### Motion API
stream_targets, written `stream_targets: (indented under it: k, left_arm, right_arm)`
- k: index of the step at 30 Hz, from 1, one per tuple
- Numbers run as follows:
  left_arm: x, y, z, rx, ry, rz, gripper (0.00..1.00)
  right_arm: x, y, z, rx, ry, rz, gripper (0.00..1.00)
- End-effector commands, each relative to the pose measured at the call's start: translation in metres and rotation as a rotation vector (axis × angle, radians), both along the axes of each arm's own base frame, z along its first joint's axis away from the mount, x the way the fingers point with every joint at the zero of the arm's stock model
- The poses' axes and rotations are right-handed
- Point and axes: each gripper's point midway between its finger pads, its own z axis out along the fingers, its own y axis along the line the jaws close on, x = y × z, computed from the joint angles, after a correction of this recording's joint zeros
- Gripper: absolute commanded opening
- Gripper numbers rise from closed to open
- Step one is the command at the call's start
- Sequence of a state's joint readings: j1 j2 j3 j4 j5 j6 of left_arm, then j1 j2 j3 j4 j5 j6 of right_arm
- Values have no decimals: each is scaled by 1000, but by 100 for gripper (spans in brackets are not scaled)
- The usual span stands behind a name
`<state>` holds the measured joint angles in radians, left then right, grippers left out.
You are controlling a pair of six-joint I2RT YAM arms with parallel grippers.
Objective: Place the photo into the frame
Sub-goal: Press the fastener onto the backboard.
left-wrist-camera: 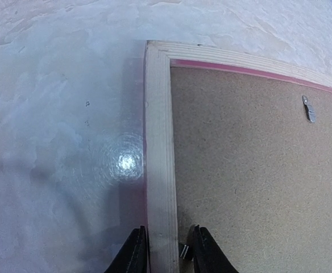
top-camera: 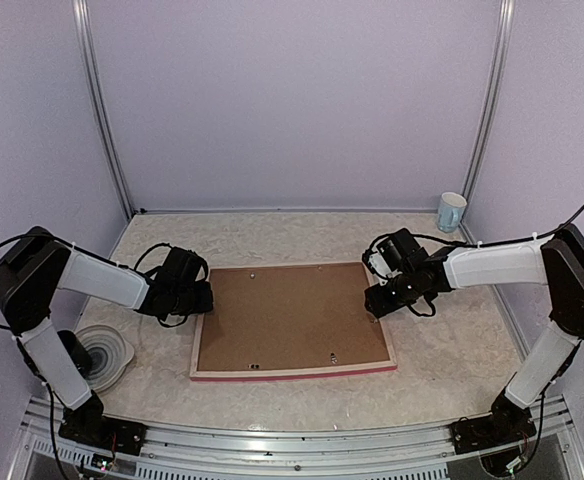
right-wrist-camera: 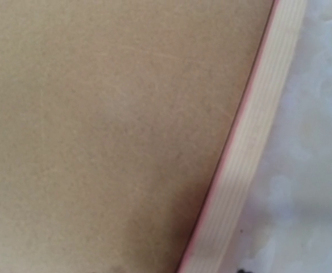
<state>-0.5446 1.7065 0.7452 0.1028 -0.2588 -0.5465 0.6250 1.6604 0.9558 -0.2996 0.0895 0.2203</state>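
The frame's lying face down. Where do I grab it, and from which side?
Best bet: pinch the left rail of the frame from above, one finger outside on the table, one inside over the backing board. It lies flat, so only that narrow pale-wood rail fits between fingers; the left gripper straddles it there.

Plain pale lilac walls [top-camera: 292, 100] fill the upper half, with slim aluminium upright posts [top-camera: 101, 110] at left and right. Below spreads the mottled cream bench [top-camera: 452, 350], carrying a bright glare spot [left-wrist-camera: 126, 162].
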Motion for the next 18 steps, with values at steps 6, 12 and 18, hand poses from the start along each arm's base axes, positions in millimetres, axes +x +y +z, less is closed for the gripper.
stream_targets:
  k: [6,12,18]
  left_arm:
    - [-1,12,-5,40,28,36,28]
    - [3,12,-1,37,15,46,25]
    - [4,12,-2,37,18,47,26]
  right_arm:
    - [2,-1,3,10,-13,4,53]
    - [2,-1,3,9,-12,4,53]
    - [1,-1,2,7,-10,4,53]
